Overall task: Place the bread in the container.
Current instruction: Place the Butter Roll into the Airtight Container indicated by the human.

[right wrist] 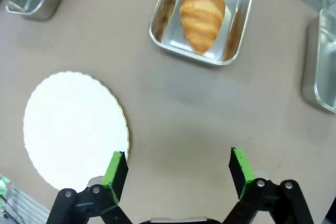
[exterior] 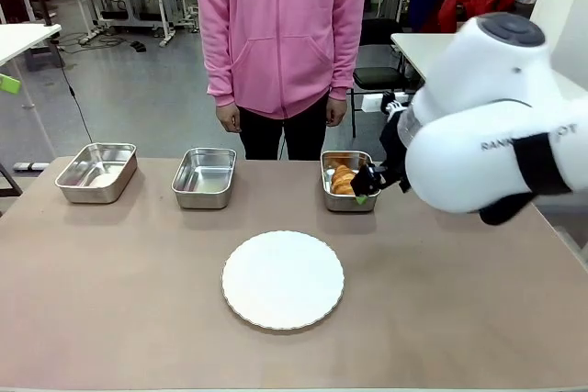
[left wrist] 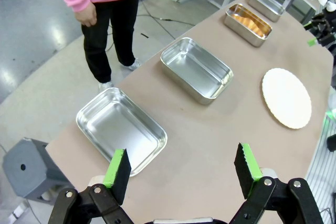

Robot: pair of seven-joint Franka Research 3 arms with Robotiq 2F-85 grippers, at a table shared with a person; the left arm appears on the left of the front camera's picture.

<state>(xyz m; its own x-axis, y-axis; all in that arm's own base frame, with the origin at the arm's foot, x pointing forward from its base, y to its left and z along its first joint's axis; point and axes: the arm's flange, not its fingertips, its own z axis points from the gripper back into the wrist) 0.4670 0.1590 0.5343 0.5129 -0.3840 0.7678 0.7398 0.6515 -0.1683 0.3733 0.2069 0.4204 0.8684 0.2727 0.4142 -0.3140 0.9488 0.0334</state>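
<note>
Bread sits in its tray; job still under way

Table (exterior: 110,300) first: four steel trays, one white plate (exterior: 283,280). Croissant (right wrist: 203,11) lies inside the container (right wrist: 157,30). My right claw (right wrist: 178,174) hangs spread and empty; left claw (left wrist: 181,174) likewise.

You see a golden-brown, ridged croissant (right wrist: 203,17) in a shiny silver steel tray (right wrist: 163,34) whose walls reflect orange. The round scalloped plate (right wrist: 68,127) is plain white with a thin gold edge, on a dull pinkish-brown worktop (right wrist: 189,108). The black fingers (right wrist: 116,169) wear bright green pads; the person's hoodie (exterior: 280,25) is pink.
</note>
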